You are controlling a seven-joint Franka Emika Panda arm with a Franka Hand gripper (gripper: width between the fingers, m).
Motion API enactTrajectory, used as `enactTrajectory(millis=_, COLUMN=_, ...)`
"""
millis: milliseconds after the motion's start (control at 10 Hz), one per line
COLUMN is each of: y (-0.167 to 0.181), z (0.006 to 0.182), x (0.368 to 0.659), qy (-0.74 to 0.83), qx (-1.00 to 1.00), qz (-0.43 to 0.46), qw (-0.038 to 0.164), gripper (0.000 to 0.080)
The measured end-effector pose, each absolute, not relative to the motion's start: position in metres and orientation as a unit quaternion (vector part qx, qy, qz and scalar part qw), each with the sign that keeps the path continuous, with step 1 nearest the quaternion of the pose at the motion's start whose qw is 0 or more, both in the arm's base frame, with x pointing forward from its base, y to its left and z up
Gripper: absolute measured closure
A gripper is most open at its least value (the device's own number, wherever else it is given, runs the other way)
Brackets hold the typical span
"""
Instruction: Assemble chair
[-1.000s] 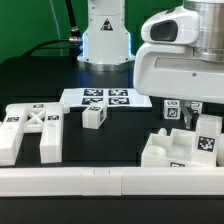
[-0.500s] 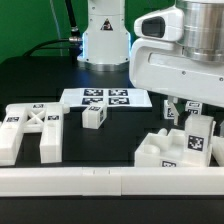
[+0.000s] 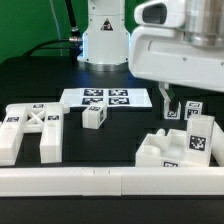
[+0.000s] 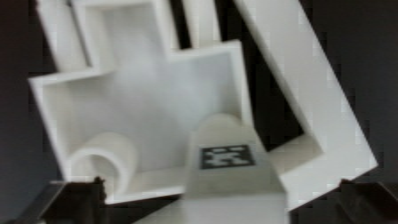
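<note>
The white seat slab [image 3: 165, 152] lies at the exterior view's right, just behind the front rail. A tagged leg block [image 3: 201, 136] stands upright on it, and the wrist view shows it as a tagged post [image 4: 228, 160] rising from the seat slab [image 4: 151, 100]. My gripper [image 3: 181, 103] hangs just above the block, open and holding nothing. Its dark fingertips [image 4: 75, 198] stand apart on either side of the post. The X-braced panel [image 3: 30, 130] lies at the exterior view's left. A small tagged block [image 3: 95, 117] sits near the middle.
The marker board [image 3: 105, 98] lies flat behind the small block. A long white rail [image 3: 100, 181] runs along the front edge. The robot's base [image 3: 105, 40] stands at the back. Another tagged part [image 3: 171, 112] shows behind the seat.
The gripper has opened, let go of the tagged leg block and risen a little. The block now stands on its own in the seat slab.
</note>
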State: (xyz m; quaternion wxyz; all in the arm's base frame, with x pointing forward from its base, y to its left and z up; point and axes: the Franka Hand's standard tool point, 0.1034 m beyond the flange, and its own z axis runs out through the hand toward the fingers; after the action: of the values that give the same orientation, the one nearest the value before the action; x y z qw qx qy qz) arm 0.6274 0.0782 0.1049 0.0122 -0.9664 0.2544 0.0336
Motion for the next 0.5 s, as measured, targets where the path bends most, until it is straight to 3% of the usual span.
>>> enactTrajectory(millis=200, y=0.0618, z=0.1198, x=0.6185, qy=0.242, qx=-0.970, qz=0.030, qw=0.016, gripper=0.0151)
enactTrajectory(millis=500, y=0.0656, z=0.1133, x=0.6172, qy=0.240, qx=-0.970, qz=0.035, qw=0.014, gripper=0.0151)
